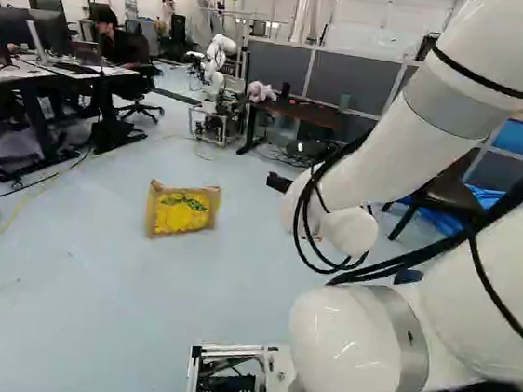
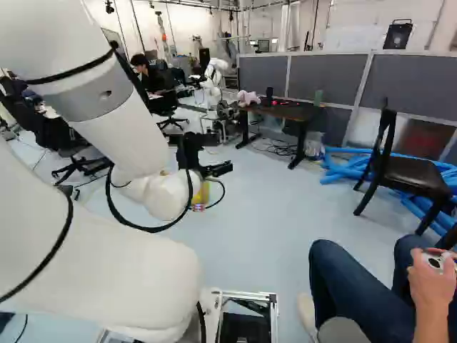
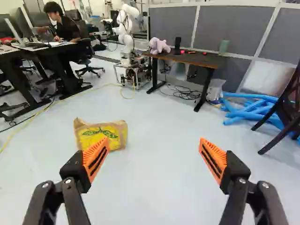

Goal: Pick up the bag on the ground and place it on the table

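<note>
My gripper (image 2: 218, 170) is held out over the floor, well above it. In the wrist view the gripper (image 3: 153, 157) is open, its orange pads wide apart with nothing between them. A brown paper bag with a yellow and green front (image 1: 183, 212) stands on the floor; in the wrist view the bag (image 3: 104, 136) is ahead of the gripper, beyond one fingertip and partly behind it. The arm hides most of it in the right base view. A dark brown table (image 2: 303, 111) is farther off by the grey partition, bearing a pink plush toy (image 2: 248, 98) and small items.
Another robot (image 3: 125, 33) stands beside the table. Desks with a seated person are at the left of the left base view. Blue tubes (image 3: 253, 110) and a dark chair (image 2: 407, 175) are on the other side. Close by the base, a person's legs (image 2: 357, 286) show in the right base view.
</note>
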Motion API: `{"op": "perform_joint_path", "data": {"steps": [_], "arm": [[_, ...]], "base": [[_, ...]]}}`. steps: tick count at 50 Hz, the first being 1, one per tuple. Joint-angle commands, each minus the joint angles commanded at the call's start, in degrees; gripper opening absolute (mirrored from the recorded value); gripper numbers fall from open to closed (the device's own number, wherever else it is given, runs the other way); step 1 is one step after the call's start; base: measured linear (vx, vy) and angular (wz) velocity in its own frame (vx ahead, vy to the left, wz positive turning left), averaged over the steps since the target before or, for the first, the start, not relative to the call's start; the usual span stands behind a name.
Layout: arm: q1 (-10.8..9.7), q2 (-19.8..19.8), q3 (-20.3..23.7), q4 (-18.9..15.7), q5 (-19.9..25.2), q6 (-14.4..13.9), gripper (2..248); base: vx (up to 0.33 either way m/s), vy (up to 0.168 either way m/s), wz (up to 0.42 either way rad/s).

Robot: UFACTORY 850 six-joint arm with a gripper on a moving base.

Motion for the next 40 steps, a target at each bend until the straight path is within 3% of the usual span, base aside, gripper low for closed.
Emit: {"op": "perform_joint_path", "data": {"steps": [40], "arm": [[0.0,0.0,0.0,0.0,0.0,0.0,247]], "base": [[0.001,-0.003,0.002]]}}
